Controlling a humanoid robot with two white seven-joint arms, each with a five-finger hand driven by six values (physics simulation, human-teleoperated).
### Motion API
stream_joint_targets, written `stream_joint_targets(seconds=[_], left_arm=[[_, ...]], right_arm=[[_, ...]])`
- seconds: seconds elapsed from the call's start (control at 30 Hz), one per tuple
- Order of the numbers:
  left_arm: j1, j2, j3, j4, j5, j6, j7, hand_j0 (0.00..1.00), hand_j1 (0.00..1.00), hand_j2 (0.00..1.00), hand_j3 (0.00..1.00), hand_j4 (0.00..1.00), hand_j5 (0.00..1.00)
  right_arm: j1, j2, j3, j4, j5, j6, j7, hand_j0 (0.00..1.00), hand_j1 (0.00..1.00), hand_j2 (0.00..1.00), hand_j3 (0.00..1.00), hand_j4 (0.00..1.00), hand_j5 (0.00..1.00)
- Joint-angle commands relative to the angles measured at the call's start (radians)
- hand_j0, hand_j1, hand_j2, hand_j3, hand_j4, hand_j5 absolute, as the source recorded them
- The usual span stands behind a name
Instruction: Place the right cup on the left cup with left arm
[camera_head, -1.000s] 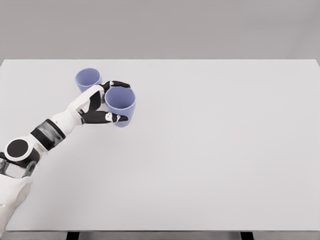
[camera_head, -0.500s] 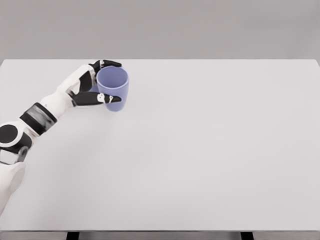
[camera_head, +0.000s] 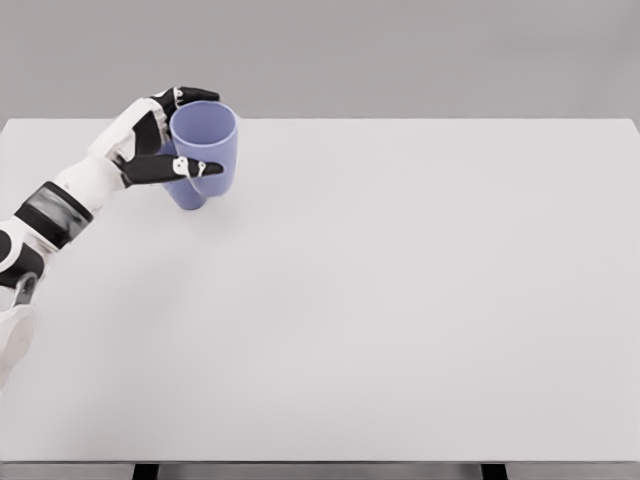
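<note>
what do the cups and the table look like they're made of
Held cup and lower cup: smooth, matte lavender, probably plastic or glazed ceramic; uniform colour, no glare, and a render leaves it open. Table: flat, matte, off-white, laminate-like, with no grain visible. The left hand has glossy white shells with black fingers.

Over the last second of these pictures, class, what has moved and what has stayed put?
The left hand, gripping the held cup throughout, carried it up and to the left, away from the robot, until it sits over the other cup, whose lower part shows beneath it. That lower cup and the table look unchanged. The grip did not open.
</note>
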Motion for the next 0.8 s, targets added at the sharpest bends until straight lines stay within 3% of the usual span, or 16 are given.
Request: stream_joint_targets(seconds=[0.0,0.3,0.77], left_arm=[[-0.006,0.000,0.016,0.008,0.004,0.000,0.000,0.70,0.70,0.70,0.70,0.70,0.70],[-0.034,-0.004,0.033,0.019,-0.002,-0.002,0.002,0.70,0.70,0.70,0.70,0.70,0.70],[-0.092,-0.006,0.074,0.121,-0.005,-0.002,0.002,0.70,0.70,0.70,0.70,0.70,0.70]], right_arm=[[0.000,0.000,0.000,0.000,0.000,0.000,0.000,1.00,1.00,1.00,1.00,1.00,1.00],[0.000,0.000,0.000,0.000,0.000,0.000,0.000,1.00,1.00,1.00,1.00,1.00,1.00],[0.000,0.000,0.000,0.000,0.000,0.000,0.000,1.00,1.00,1.00,1.00,1.00,1.00]])
